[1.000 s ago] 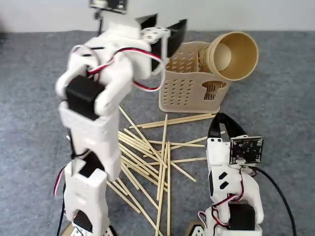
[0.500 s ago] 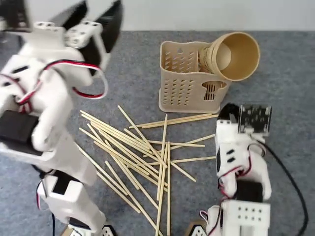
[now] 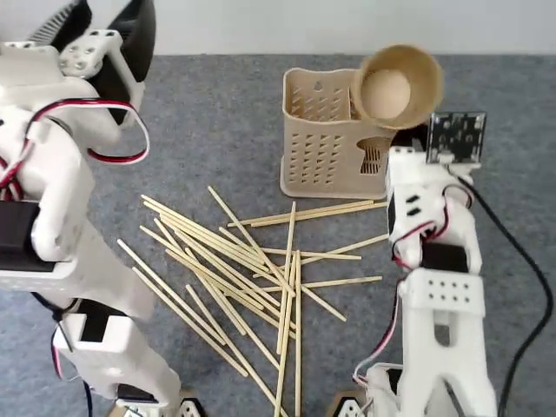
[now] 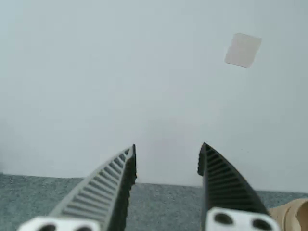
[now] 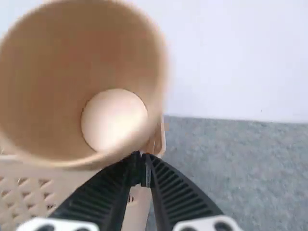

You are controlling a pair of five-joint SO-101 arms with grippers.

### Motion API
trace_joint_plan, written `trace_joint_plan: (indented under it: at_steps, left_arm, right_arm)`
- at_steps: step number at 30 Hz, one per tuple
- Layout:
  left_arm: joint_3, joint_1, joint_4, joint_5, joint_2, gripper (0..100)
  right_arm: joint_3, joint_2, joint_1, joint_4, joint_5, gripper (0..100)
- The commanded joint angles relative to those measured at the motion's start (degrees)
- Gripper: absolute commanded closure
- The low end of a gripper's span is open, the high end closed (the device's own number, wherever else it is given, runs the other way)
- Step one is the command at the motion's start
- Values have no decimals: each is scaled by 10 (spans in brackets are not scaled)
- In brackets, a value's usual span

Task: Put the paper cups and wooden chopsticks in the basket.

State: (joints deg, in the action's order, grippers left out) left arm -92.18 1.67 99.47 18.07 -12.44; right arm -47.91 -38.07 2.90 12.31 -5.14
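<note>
A tan paper cup [image 3: 389,87] sits tilted in the right end of the beige slotted basket [image 3: 326,139], mouth facing up toward the camera. In the right wrist view the cup [image 5: 91,96] looms large and my right gripper [image 5: 143,163], shut and empty, pushes against its near side, above the basket wall [image 5: 29,202]. The right arm [image 3: 430,226] stands just right of the basket. Several wooden chopsticks [image 3: 243,269] lie scattered on the grey mat in front of the basket. My left gripper [image 3: 109,13] is raised at the far left, open and empty, and faces the wall [image 4: 168,149].
The grey mat [image 3: 217,122] is bare between the left arm and the basket. A white wall runs along the far edge of the table. The left arm's body [image 3: 52,226] stands to the left of the chopstick pile.
The left arm swung from beside the basket out to the far left, still open. The right arm stretched forward to the cup, which turned from lying sideways to more upright.
</note>
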Motion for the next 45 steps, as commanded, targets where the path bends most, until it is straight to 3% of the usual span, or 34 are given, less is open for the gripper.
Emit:
trace_joint_plan:
  at_steps: [1,7,19,25,30,35,40,45]
  left_arm:
    - [-38,13,13,10,21,802]
    - [-16,20,13,10,21,802]
    - [20,21,13,10,21,802]
    - [20,21,13,10,21,802]
    - [20,36,13,10,21,802]
    - [21,79,13,10,21,802]
    - [49,106,13,10,21,802]
    - [81,133,13,10,21,802]
  right_arm:
    - [86,29,-9,-19,-6,989]
    - [116,39,-22,-6,-6,989]
    - [116,-51,-15,181,-6,984]
    - [118,-87,-41,136,-6,984]
    - [132,-13,-44,20,-7,985]
    - [220,123,-12,-15,-3,987]
    - [336,260,-8,28,-3,986]
    - [443,365,-5,163,-5,986]
